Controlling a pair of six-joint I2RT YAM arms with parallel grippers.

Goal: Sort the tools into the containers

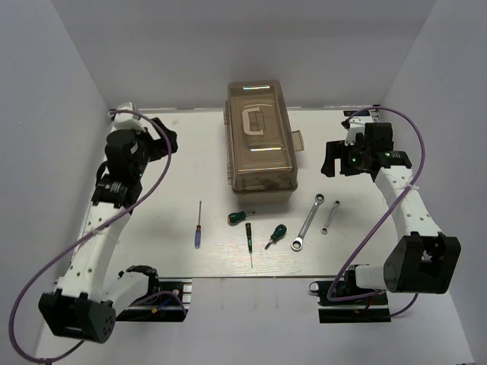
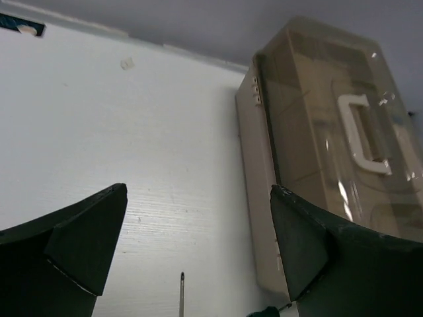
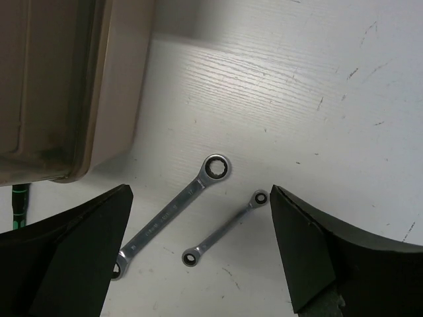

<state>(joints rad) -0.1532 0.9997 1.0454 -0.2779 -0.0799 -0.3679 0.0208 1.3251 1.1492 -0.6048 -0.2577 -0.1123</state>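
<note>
The beige toolbox (image 1: 261, 141) stands closed at the table's far middle, with a translucent brown lid and pale handle (image 1: 256, 122). In front of it lie a blue-handled screwdriver (image 1: 198, 230), three green-handled screwdrivers (image 1: 241, 217) (image 1: 249, 242) (image 1: 275, 235), a long wrench (image 1: 308, 221) and a short wrench (image 1: 330, 216). My left gripper (image 1: 163, 141) is open and empty, high at the far left; its view shows the toolbox (image 2: 330, 152) and a screwdriver tip (image 2: 182, 290). My right gripper (image 1: 332, 158) is open and empty above the long wrench (image 3: 173, 211) and short wrench (image 3: 225, 228).
The white table (image 1: 152, 228) is walled by white panels on three sides. A side latch (image 1: 298, 141) sticks out from the toolbox's right. The arm bases and cables sit at the near edge.
</note>
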